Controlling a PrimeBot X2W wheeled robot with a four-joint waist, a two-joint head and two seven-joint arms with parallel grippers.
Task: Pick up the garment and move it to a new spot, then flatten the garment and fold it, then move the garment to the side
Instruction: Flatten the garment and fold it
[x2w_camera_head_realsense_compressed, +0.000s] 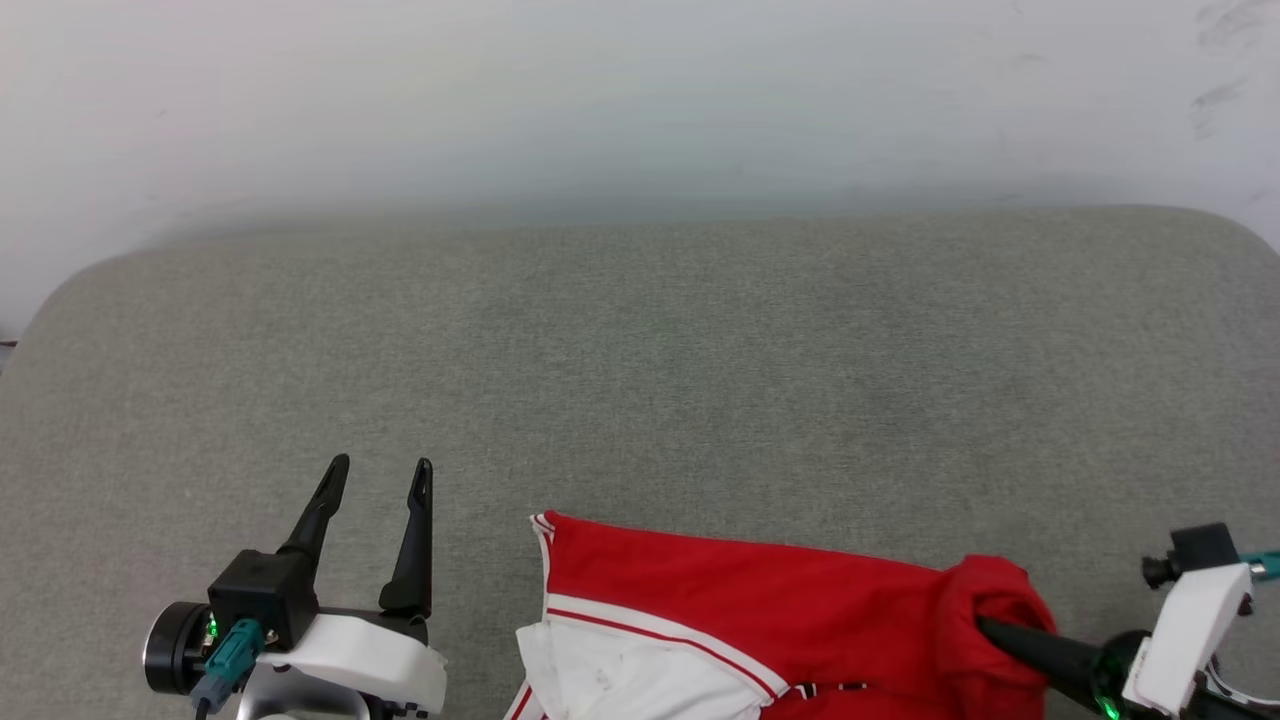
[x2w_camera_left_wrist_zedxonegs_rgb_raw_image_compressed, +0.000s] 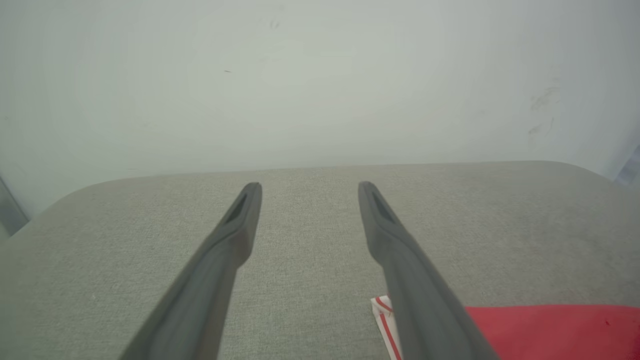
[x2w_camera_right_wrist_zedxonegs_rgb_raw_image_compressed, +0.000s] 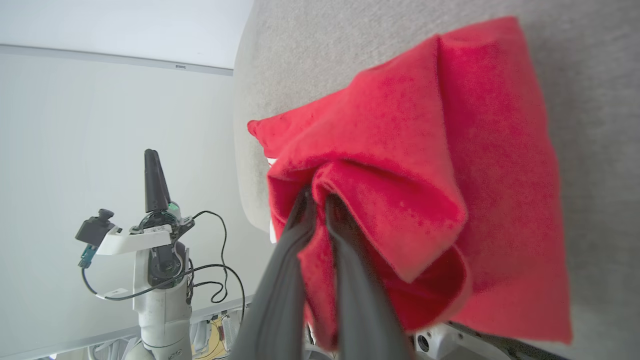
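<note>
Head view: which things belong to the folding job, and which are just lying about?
Job: bright red soft fabric shirt with white trim; right pincer, shut on it; left pincer, open and empty.
Just there: grey fabric-covered surface; pale wall.

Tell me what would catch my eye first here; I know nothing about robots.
The bright red garment with white trim jumps out, lying at the near edge of the grey padded surface. At its right end the right gripper is pinched shut on a bunched fold of the cloth. To its left, the left gripper stands with its two dark fingers spread open, holding nothing.
</note>
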